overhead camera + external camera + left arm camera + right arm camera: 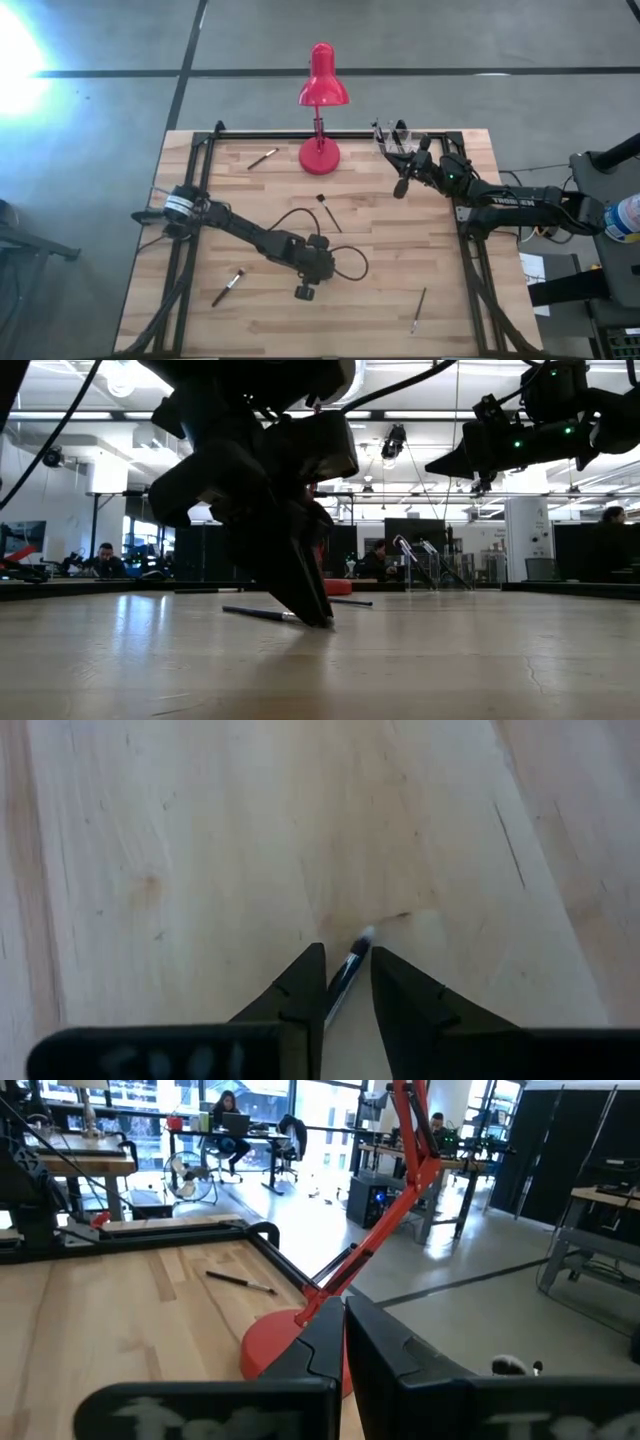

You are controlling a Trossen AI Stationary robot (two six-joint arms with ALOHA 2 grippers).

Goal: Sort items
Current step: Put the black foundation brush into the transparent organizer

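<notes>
A thin brush (343,982) is seen between the fingers of the left claw (346,982), its pale tip projecting just past the fingertips and lying flat on the bare wood. The left claw is still open around this brush, with its fingers drawn close on either side of the handle. In the high view the left claw (304,291) is placed low over the near middle of the surface (400,270), and in the low view its fingertips are seen almost touching the wood.

Other brushes are noted lying loose and well apart: one near the front left (228,287), one near the front right (418,310), one in the middle (329,212), and one at the back left (262,158) beside the red lamp (321,110). A cluster of brushes (390,135) is seen at the back right edge.

The right claw (400,187) is held raised near that cluster, its fingers pressed together on nothing that can be seen.

Risk is judged as follows. The handle is thin and not yet held, so it could pivot or slip out as the fingers close. The bristle tip could be bent against the wood if the claw is lowered further. A collision with the lamp is possible on the way to the back.
</notes>
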